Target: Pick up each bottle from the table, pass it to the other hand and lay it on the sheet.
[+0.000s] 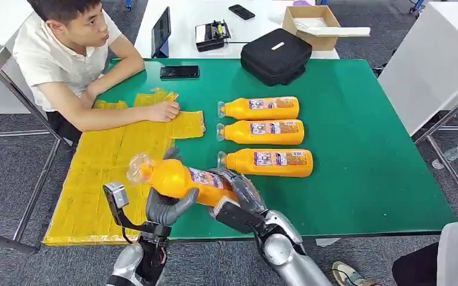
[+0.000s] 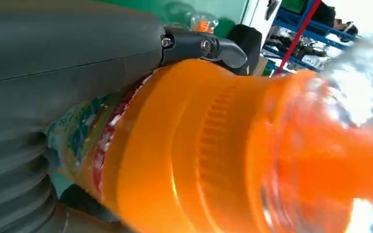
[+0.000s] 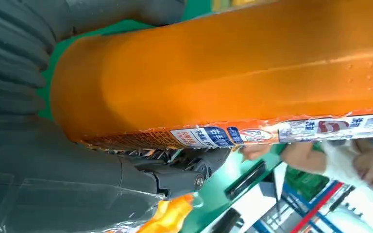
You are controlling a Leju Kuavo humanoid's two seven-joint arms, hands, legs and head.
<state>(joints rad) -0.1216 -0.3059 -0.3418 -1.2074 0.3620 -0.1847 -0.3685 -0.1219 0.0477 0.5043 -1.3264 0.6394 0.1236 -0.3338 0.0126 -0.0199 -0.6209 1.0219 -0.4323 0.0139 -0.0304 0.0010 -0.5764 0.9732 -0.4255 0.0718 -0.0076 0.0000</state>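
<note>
A: From the head view, we have the orange detergent bottle [image 1: 179,179] lifted above the near edge of the green table [image 1: 364,179], its clear cap end toward the yellow sheet [image 1: 107,173] on the left. Our left hand [image 1: 166,207] wraps the shoulder of the bottle from below; our right hand [image 1: 241,192] grips the base end. Both hold it at once, so we judge the pass is mid-way.

B: And the rest?

A: Three more bottles [image 1: 262,132] lie in a row farther back on the table, caps pointing left. A person's hand [image 1: 166,111] rests on the far part of the sheet.

B: The left wrist view?

A: There our left hand [image 2: 73,73] is closed around the bottle [image 2: 213,155], thumb over the labelled body. The plastic looks smooth and glossy, with ribbing near the shoulder; we would call it slippery, and full, so fairly heavy.

B: The right wrist view?

A: Our right hand [image 3: 102,189] clasps the bottle [image 3: 233,73] near its base, fingers on the label edge. The wall seems stiff enough when full, though a hard squeeze could dent it.

B: So where should we hold?

A: Around the labelled middle, we think: the film gives more grip than the bare neck, and the weight balances there.
</note>
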